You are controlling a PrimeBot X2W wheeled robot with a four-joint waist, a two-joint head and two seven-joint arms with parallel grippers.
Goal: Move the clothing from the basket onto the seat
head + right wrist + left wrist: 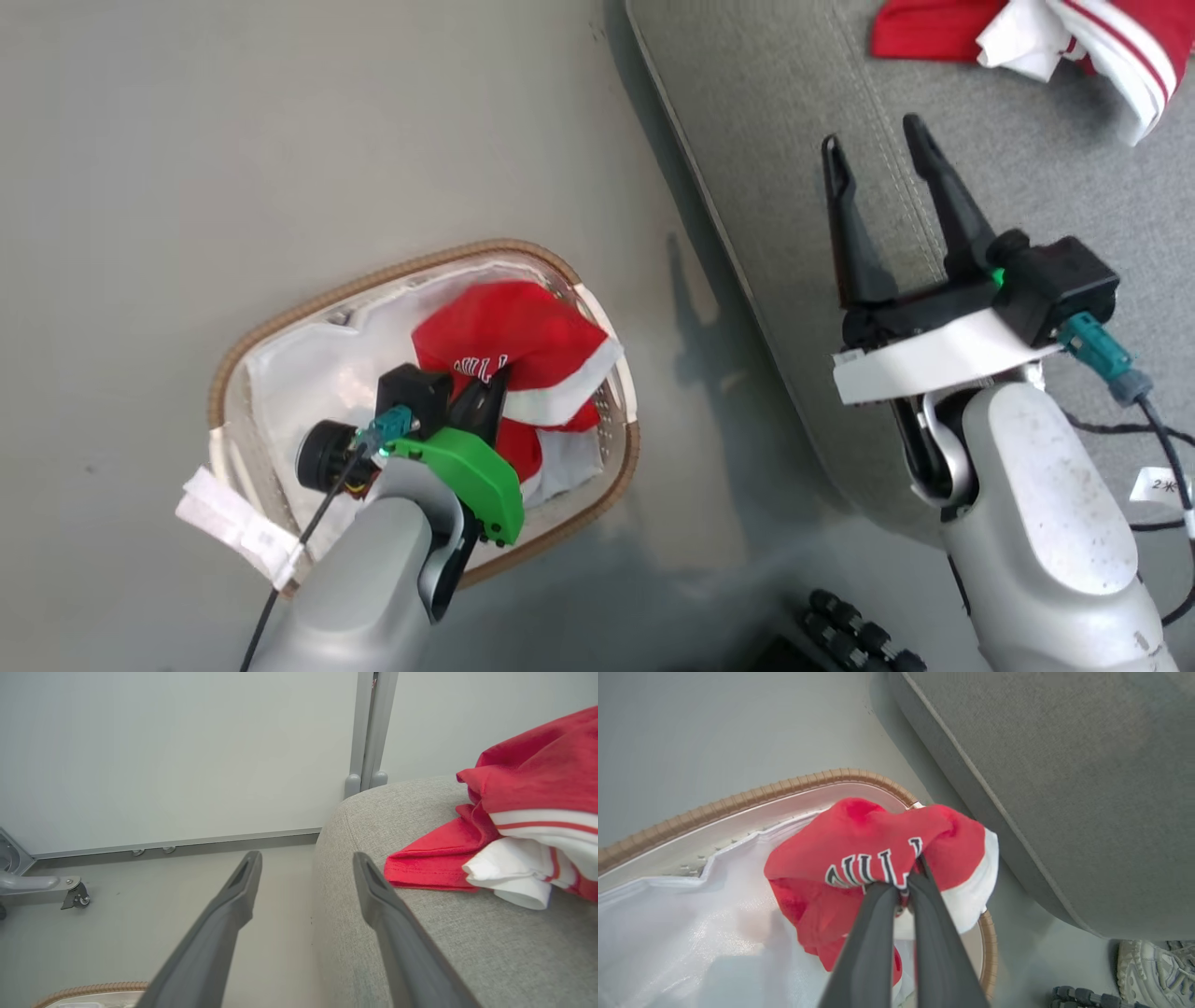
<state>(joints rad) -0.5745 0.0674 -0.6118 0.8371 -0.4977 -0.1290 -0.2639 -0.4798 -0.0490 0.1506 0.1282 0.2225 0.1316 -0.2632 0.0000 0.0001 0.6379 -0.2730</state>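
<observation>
A red garment with white lettering (523, 341) (873, 849) bunches up inside the cream basket with its brown woven rim (373, 280) (752, 794). My left gripper (485, 397) (908, 882) is shut on this garment's fabric just under the lettering. The second red garment with white stripes (1074, 33) (528, 826) lies on the grey sofa seat (934, 131) (467, 933). Over the seat's edge near the stitched seam, my right gripper (873, 145) (306, 863) stands open with nothing between its fingers.
The white liner (308, 373) (691, 933) covers the basket's inside. A white tag (238, 527) hangs off my left arm's cable. A white sneaker (1153, 968) and a dark ribbed part (854, 625) sit on the grey floor by the sofa. A wall and a castor (77, 898) stand beyond.
</observation>
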